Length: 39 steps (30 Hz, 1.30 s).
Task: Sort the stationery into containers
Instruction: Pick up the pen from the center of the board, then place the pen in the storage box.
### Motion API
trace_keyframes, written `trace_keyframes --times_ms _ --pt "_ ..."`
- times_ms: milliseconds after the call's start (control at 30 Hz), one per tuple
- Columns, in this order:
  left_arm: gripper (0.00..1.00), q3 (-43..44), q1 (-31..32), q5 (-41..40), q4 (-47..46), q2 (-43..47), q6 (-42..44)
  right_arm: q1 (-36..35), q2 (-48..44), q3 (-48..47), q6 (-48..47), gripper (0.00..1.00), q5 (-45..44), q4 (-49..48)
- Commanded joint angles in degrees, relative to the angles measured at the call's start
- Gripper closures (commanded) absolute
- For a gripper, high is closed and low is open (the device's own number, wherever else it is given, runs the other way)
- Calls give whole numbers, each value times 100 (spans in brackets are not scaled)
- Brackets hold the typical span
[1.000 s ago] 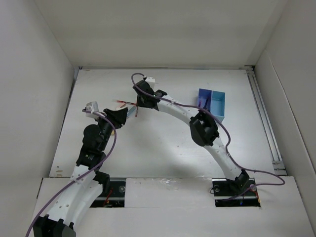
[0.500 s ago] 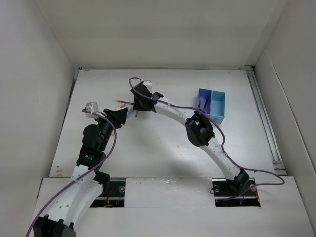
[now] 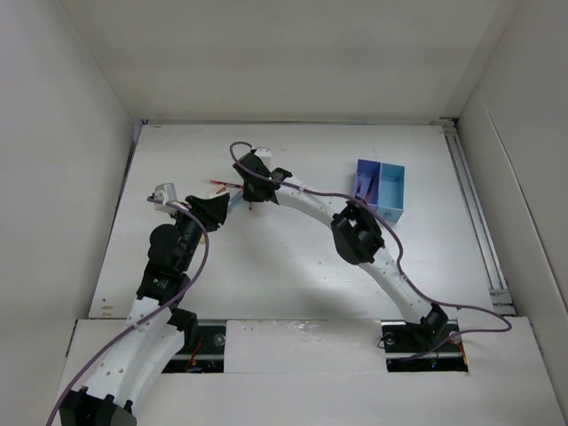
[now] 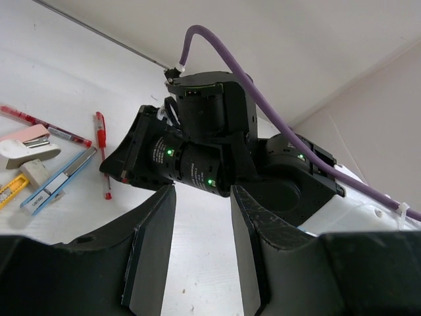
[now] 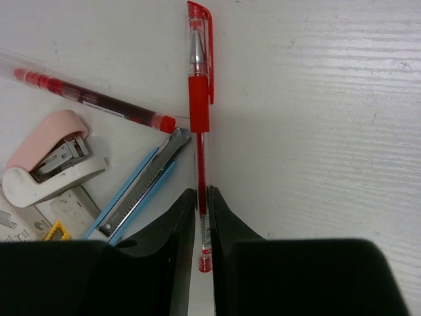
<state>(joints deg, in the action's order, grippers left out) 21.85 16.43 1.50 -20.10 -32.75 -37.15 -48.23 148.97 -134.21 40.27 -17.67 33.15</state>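
Note:
My right gripper (image 5: 202,197) is shut on the lower end of a red pen (image 5: 199,99) that lies on the white table, cap pointing away. A second thin red pen (image 5: 92,100) lies to its left. A light-blue cutter (image 5: 135,191) lies beside the fingers. In the top view the right gripper (image 3: 253,197) is at the stationery pile, far left of the joined dark blue tray (image 3: 366,180) and cyan tray (image 3: 391,188). My left gripper (image 4: 202,194) is open and empty, hovering near the pile (image 3: 217,209).
A pink and white stapler (image 5: 49,161), a whitish eraser block (image 5: 72,210) and a yellow item (image 5: 56,232) lie left of the held pen. The right wrist (image 4: 197,145) takes up the middle and right of the left wrist view. The dark blue tray holds thin items.
The right wrist has moved a little left and down onto the stationery pile. The left arm has not moved.

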Motion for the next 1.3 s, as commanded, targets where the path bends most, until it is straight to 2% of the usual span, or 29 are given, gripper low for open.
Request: trace_keyframes --times_ms 0,167,467,667,833,967,1100,1267 --pt "64 -40 27 44 -188 76 -21 -108 36 -35 -28 83 -253 96" --pt "64 -40 27 44 -188 76 -21 -108 -411 570 -28 94 -517 26" --pt "64 -40 27 96 -240 76 -21 -56 -1711 2458 218 100 -1054 -492" --pt "64 -40 27 149 -240 76 -21 190 -3205 3760 323 100 -1054 -1064" --pt "64 -40 27 149 -293 76 -21 796 -4504 4972 481 100 -1141 -1231" --pt "64 -40 27 202 -293 76 -21 1280 -5209 5694 482 100 -1396 -1232" --pt "64 -40 27 255 -346 24 -21 1763 -5606 6161 534 100 -1529 -1179" --pt "64 -40 27 255 -346 -29 -21 2369 -5686 6276 447 100 -1678 -1047"
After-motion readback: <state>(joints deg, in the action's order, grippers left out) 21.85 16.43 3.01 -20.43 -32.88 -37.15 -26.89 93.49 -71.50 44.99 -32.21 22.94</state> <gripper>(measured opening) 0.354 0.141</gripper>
